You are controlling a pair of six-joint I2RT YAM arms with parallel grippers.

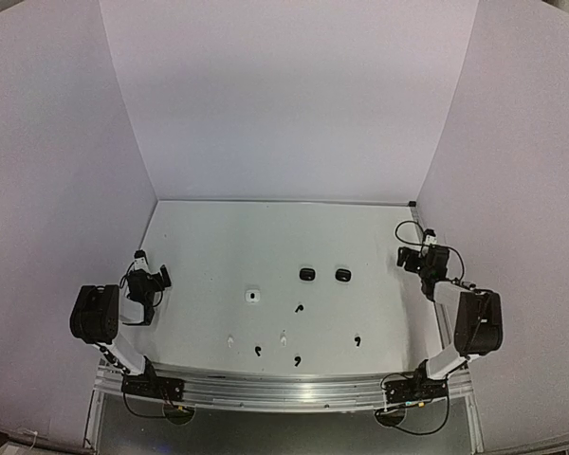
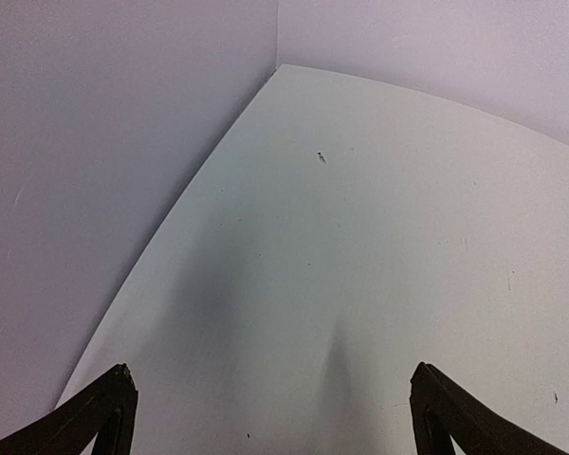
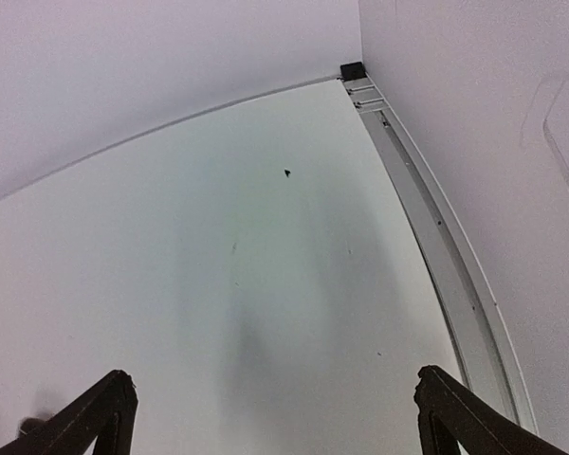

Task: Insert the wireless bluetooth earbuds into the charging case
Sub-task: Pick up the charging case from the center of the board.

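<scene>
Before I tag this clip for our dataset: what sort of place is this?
Probably a robot test cell: blank white walls around a white table, two arms bolted at its near edge, earbuds and cases laid out.

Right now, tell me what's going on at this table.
Nothing is being handled yet. The left gripper and right gripper hang open and empty at the sides of the white table. Two small black charging cases and one white case lie mid-table. Four tiny black earbuds and two white earbuds lie loose nearer the arms, none inserted.
</scene>
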